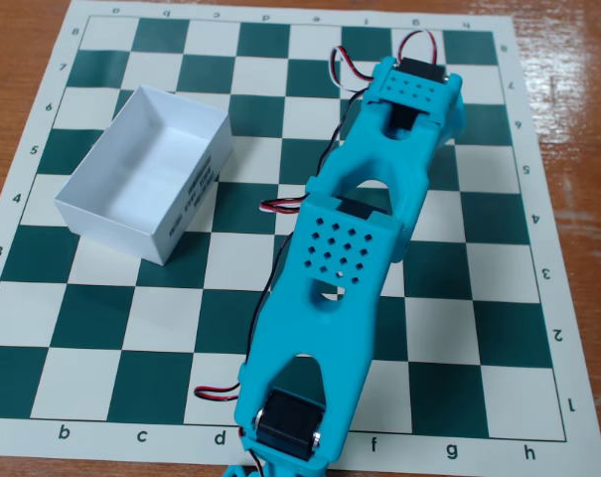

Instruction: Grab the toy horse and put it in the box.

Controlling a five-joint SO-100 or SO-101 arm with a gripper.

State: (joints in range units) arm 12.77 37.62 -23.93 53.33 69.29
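Wooden tabletop (578,89) is covered by a green-and-white chessboard mat (101,328). Turquoise plastic arm (345,258) is seen stretched across the mat toward the bottom edge; gripper jaw opening cannot be told. Shallow white cardboard box (146,174) is seen up-left of that end, well apart. Toy horse is not visible.

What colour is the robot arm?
Bright turquoise blue, the arm shows best in the fixed view.
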